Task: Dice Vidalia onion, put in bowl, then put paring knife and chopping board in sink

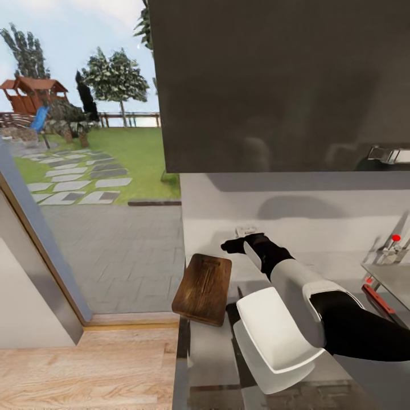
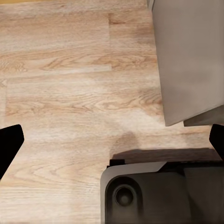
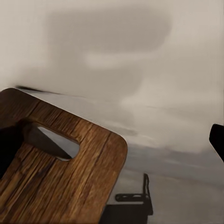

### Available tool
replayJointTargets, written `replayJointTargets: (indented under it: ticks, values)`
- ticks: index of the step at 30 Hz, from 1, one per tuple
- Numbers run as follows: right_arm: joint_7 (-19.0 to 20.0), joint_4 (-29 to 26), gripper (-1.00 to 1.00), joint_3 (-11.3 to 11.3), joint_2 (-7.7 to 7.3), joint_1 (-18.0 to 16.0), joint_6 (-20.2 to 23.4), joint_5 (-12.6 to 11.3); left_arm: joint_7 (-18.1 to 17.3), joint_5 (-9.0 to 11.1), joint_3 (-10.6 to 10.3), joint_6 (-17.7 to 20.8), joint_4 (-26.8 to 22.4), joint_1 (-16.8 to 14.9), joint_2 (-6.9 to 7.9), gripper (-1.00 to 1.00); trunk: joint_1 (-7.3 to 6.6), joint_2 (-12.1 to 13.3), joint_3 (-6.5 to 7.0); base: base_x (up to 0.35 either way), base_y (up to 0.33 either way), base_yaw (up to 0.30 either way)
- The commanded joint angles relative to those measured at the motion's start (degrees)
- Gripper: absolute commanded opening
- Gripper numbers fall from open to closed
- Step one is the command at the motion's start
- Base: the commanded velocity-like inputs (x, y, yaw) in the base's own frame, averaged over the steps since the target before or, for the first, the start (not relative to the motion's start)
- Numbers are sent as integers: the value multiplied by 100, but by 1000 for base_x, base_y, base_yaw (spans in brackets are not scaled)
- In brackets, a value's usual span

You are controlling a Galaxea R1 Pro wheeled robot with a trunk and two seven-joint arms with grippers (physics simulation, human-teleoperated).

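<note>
— What is the biggest thing here?
— The dark cupboard (image 1: 273, 85) up high. Under it runs the long grey table (image 1: 210, 353). It holds the things for the job, so they are easy to reach.
— Where is the sink (image 1: 393, 273)?
— Way over at the right end of the table, with a red knob (image 1: 396, 237) on its tap. It is well apart from the board.
— And the board (image 1: 203, 288)?
— It lies flat at the left end of the table. One corner sticks out past the edge. The end with the slot points to the wall.
— Is the bowl (image 1: 279, 330) close?
— Yes, just beside the board, on its right. I think it waits there so the cut bits can go in fast.
— What is the right pincer (image 1: 234, 245) up to?
— The arm stretches over the bowl, and the pincer hangs by the far end of the board, near the slot. Its two fingers are spread wide, with nothing in them. I think it wants the board.
— And the left pincer (image 2: 112, 140)?
— It hangs low over the wood floor (image 2: 60, 84), out of the way. Its fingers are spread wide too, with nothing between them.
</note>
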Motion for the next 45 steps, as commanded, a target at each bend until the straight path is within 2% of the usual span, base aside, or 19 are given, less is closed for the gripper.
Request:
replayJointTargets:
  ticks: [1,45]
  values:
    - [13,-2,100,45,-7,-4,33,4,-3,-2,1,-10,-5,1,1,100,2,-10,-19,0,0,0]
    - [13,10,100,45,-1,-4,33,4,-3,-4,1,-10,1,1,1,100,2,-10,-415,24,0,0]
